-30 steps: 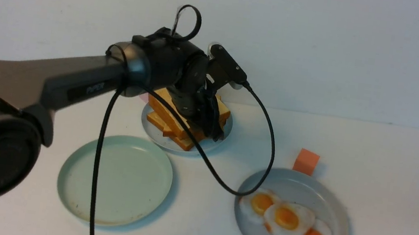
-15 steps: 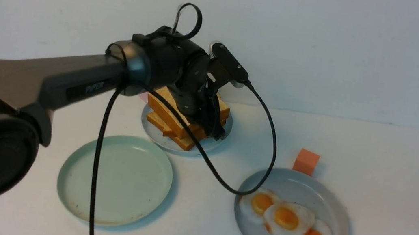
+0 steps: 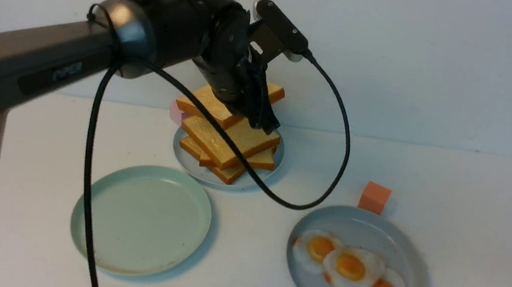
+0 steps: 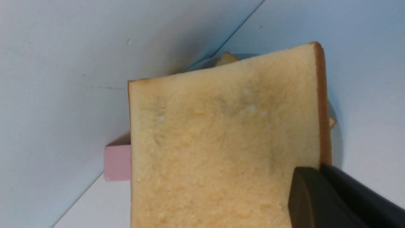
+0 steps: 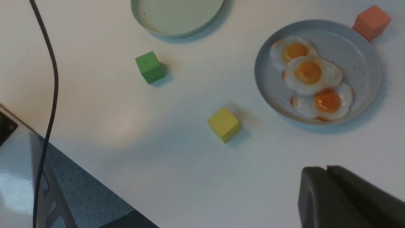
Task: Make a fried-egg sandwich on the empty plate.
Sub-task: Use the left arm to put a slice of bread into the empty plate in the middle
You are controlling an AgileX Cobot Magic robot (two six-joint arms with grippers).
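Observation:
My left gripper (image 3: 264, 122) is shut on the edge of one golden toast slice (image 3: 202, 101) and holds it in the air above the toast stack (image 3: 230, 145). In the left wrist view the slice (image 4: 221, 142) fills the frame, and the gripper (image 4: 319, 167) clamps its brown crust. The empty mint-green plate (image 3: 140, 217) lies in front of the stack, to the left. Three fried eggs (image 3: 351, 267) lie on a grey plate (image 3: 365, 224) at the right. My right gripper (image 5: 326, 169) is shut and empty, above bare table near the egg plate (image 5: 357, 57). No sandwich exists.
The stack sits on a small grey-blue plate (image 3: 183, 158). A pink block (image 3: 175, 111) stands behind it, an orange cube (image 3: 373, 196) behind the egg plate. A green cube (image 5: 150, 67) and a yellow cube (image 5: 224, 124) lie near the front. My left arm's cable hangs over the mint plate.
My left gripper has risen from the stack, lifting the top toast slice clear of the remaining slices. The plates and eggs have not moved.

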